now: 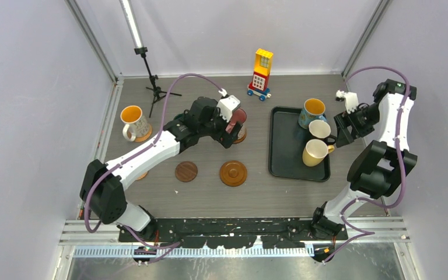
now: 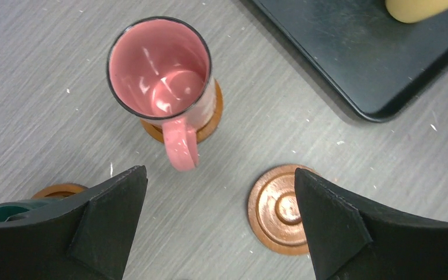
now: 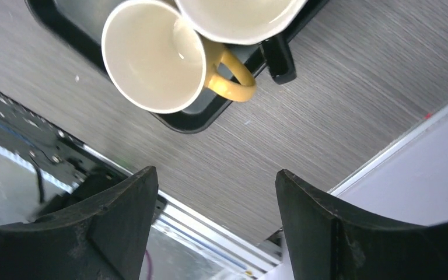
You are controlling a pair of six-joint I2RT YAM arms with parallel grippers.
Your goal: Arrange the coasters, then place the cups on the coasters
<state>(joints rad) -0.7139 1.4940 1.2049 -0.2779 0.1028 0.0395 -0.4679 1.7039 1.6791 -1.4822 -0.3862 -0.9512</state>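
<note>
The pink cup [image 2: 160,67] stands upright on a coaster [image 2: 212,119], its handle [image 2: 181,144] pointing at my left gripper [image 2: 220,172]. That gripper is open and empty, just short of the handle; it sits beside the cup [image 1: 231,131] from above. A ringed coaster [image 2: 274,210] and a dark one [image 1: 186,171] lie bare. A white cup [image 1: 133,121] stands on a coaster far left. Blue [image 1: 313,109], cream [image 1: 319,129] and yellow [image 3: 151,55] cups sit on the tray. My right gripper [image 3: 216,172] hangs open, right of them.
The black tray [image 1: 286,157] lies right of centre. A yellow-red toy tower [image 1: 261,73] and a small tripod [image 1: 151,81] stand at the back. A green cup rim [image 2: 3,210] and a coaster [image 2: 58,189] peek from behind my left finger.
</note>
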